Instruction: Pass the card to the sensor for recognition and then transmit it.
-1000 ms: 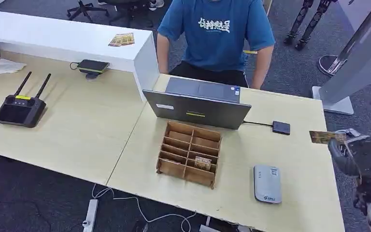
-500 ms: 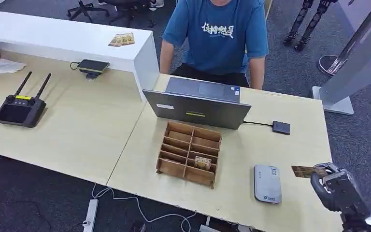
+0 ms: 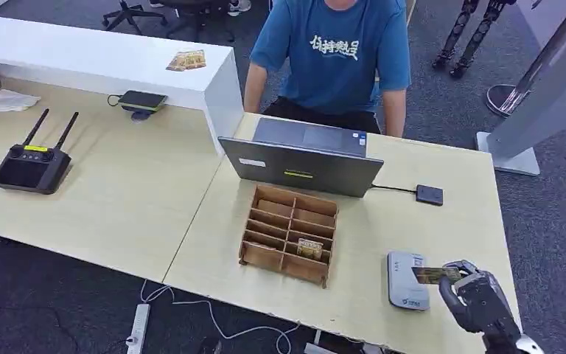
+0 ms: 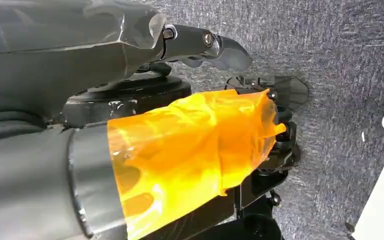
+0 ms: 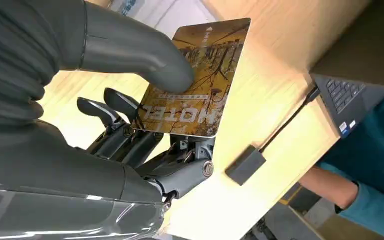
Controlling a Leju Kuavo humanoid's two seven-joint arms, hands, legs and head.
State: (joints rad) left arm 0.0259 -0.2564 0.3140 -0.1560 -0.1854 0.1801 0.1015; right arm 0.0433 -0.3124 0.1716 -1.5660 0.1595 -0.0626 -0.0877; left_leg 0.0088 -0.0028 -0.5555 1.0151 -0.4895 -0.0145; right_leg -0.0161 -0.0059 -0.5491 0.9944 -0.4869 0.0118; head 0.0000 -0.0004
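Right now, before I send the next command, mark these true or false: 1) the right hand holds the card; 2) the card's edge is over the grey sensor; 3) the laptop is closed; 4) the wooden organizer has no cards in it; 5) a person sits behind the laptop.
1) True: the right hand pinches the card under its thumb.
2) True: in the head view the card's edge overlaps the grey sensor.
3) False: the laptop is open, its keyboard facing the person.
4) False: the wooden organizer has a card in one compartment near its front.
5) True: the person in the blue shirt is behind it.
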